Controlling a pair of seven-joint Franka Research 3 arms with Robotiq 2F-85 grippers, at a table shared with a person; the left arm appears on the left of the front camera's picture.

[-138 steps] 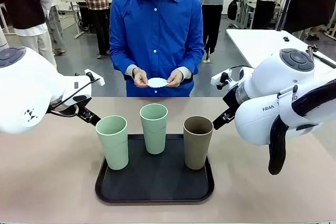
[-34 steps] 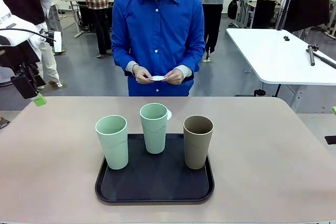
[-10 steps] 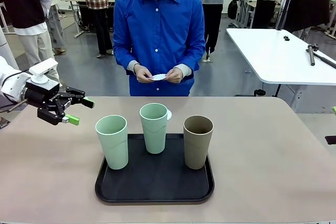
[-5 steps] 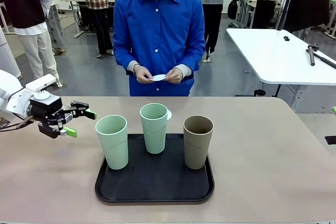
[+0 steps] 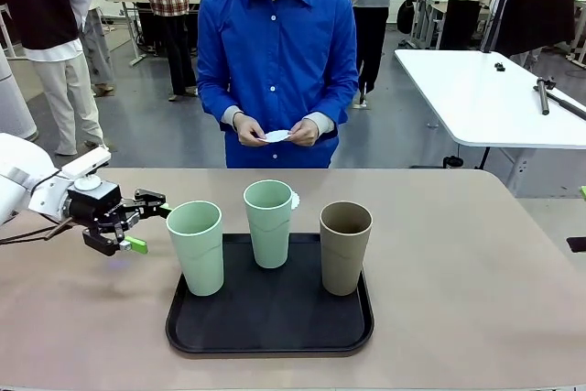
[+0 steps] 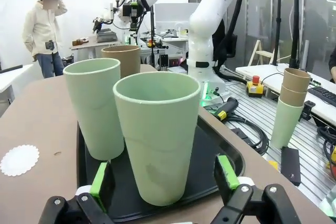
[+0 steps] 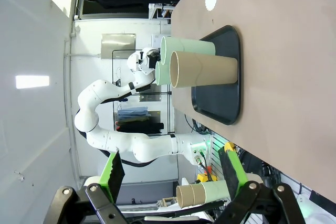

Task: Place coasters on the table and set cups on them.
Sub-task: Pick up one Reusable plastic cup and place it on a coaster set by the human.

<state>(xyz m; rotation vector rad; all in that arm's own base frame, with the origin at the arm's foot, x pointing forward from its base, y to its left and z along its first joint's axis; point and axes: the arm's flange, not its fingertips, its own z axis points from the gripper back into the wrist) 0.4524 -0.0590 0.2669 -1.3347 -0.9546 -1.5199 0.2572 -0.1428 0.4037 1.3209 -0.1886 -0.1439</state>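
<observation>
Three cups stand on a black tray (image 5: 270,322): a mint green cup (image 5: 195,246) at the left, a second mint cup (image 5: 268,223) in the middle and a brown cup (image 5: 345,247) at the right. My left gripper (image 5: 146,224) is open just left of the left mint cup. In the left wrist view that cup (image 6: 157,135) stands close ahead between the spread green pads (image 6: 227,171) of my left gripper (image 6: 163,177), ungripped. One white coaster (image 5: 295,200) lies on the table (image 5: 458,263) behind the middle cup. The person's hands hold another coaster (image 5: 276,135). My right gripper (image 7: 172,169) is open, far from the cups.
The person in a blue shirt (image 5: 275,52) stands at the table's far edge. A white table (image 5: 485,93) is at the back right. In the left wrist view the lone coaster (image 6: 20,159) lies on the tan top left of the tray (image 6: 223,153). Bare tabletop flanks the tray.
My left gripper has turned and shifted a little at the same height, close to the left mint cup, still open. The cups, the coaster on the table and the person's hands have not moved.
</observation>
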